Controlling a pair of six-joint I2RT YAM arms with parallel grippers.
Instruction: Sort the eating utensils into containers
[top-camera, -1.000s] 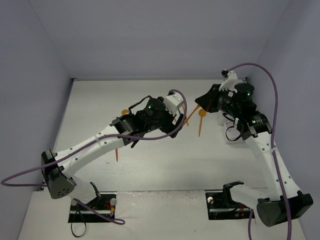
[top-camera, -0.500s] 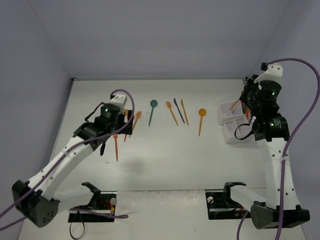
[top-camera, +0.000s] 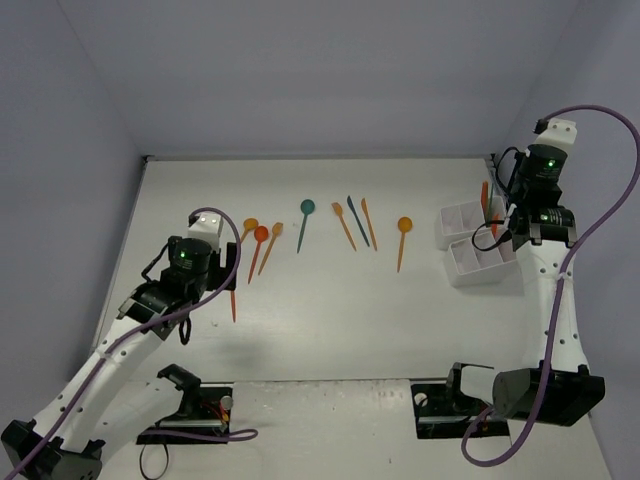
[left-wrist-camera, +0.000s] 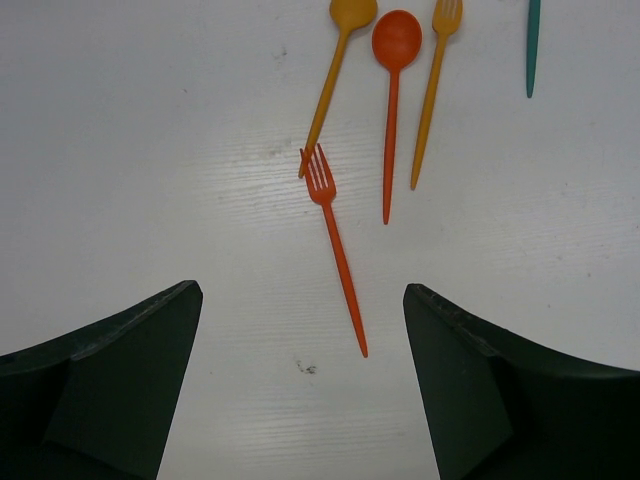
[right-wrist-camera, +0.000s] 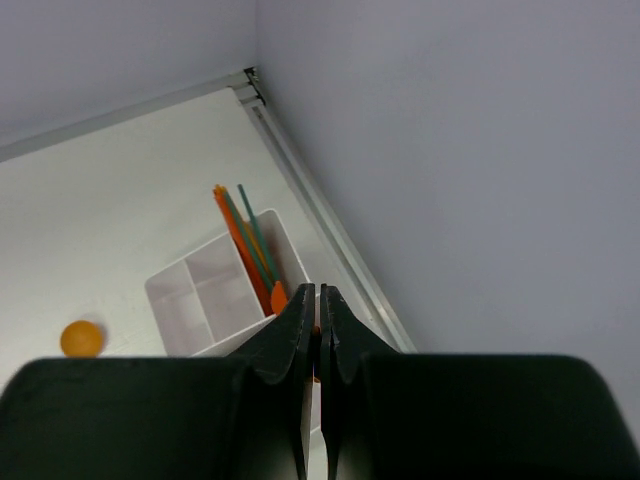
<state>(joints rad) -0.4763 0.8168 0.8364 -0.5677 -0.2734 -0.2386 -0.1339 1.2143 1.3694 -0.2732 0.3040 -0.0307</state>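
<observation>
The left arm has pulled back toward its own near corner since the earlier shots, and the right arm has swung out over the containers (top-camera: 465, 266) at the far right. An orange piece that was tilted there now stands upright in the far tray.

The left gripper (left-wrist-camera: 300, 292) hangs with its fingers spread wide and nothing between them, right over a red fork (left-wrist-camera: 337, 252) lying flat on the table (left-wrist-camera: 150, 150). Just past the fork's tines, a yellow-orange spoon (left-wrist-camera: 325, 100), a red spoon (left-wrist-camera: 396, 40) and an orange fork (left-wrist-camera: 430, 100) lie side by side.

Further right is a loose row: a teal spoon (top-camera: 307, 207), a few orange pieces, a dark knife (top-camera: 358, 222) and an orange spoon (top-camera: 404, 225).

The right gripper (right-wrist-camera: 318, 292) is clamped tight above the white tray, and I honestly can't tell if it's pinching anything. The standing utensils (right-wrist-camera: 243, 245), several orange and two teal, lean together in the compartment nearest the wall.
</observation>
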